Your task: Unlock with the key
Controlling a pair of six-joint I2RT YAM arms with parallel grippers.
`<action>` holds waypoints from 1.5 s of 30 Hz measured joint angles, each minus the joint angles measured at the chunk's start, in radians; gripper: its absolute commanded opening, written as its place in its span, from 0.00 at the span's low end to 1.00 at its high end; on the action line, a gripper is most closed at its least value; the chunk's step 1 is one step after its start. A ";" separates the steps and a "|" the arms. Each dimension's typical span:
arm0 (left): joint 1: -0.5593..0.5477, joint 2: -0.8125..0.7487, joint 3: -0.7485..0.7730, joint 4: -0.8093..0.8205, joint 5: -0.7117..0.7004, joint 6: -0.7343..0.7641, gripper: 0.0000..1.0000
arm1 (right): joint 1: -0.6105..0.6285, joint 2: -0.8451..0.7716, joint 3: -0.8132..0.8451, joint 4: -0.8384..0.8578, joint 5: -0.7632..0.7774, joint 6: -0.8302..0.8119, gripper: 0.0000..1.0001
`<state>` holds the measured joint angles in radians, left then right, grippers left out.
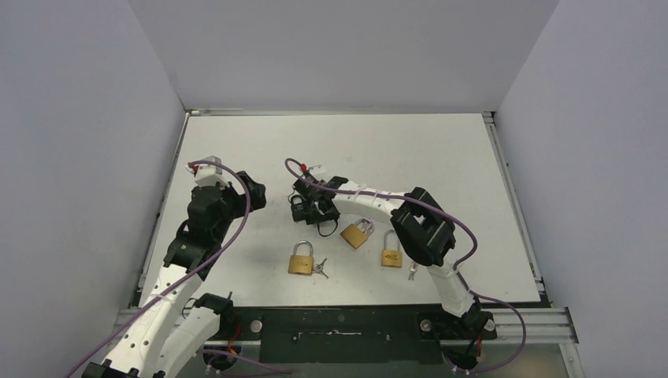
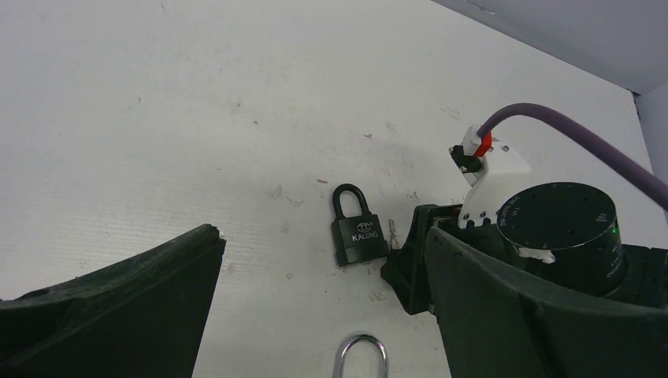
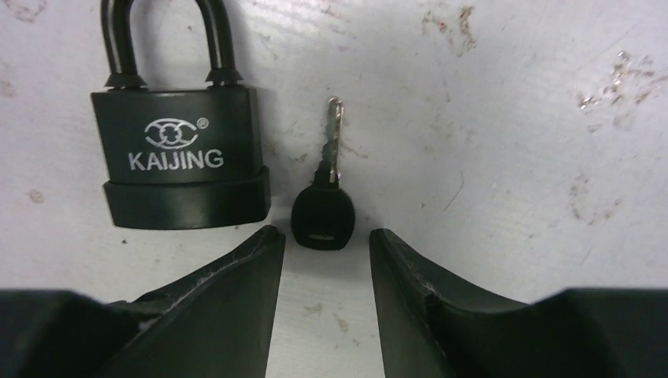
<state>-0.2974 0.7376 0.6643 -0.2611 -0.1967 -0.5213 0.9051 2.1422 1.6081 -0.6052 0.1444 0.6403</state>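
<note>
The right gripper (image 3: 324,240) stands low over the table with its two black fingers partly spread. The rounded head of the small black-headed silver key (image 3: 324,211) lies in the mouth between their tips, and a sliver of table shows on either side, so nothing is pinched. The key lies flat with its blade pointing away from the gripper. Just beside it on the left, close but apart, the black rectangular padlock marked KAIJING (image 3: 183,157) also lies flat with its shackle shut, pointing the same way as the blade. Both rest on the scuffed white table (image 3: 512,118). Farther out, three brass padlocks (image 1: 300,260) lie nearer the arm bases, well apart from the black one. The left gripper (image 1: 256,193) hangs spread wide and empty to the left, its camera looking toward the black lock. The step in hand appears to be picking up the key. The next move calls for pressing the fingers squarely onto the head without skidding it sideways, then lifting and turning the blade toward the keyway, probably while the left gripper steadies the lock body.
</note>
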 measured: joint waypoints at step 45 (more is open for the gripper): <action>0.024 0.333 -0.047 0.260 0.583 -0.359 0.85 | 0.044 -0.551 -0.572 0.567 -0.209 -0.319 0.19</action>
<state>-0.2729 1.0706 0.6170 -0.0013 0.3866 -0.8806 0.9489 1.5913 1.0359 -0.0383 -0.0650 0.3218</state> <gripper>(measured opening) 0.920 0.297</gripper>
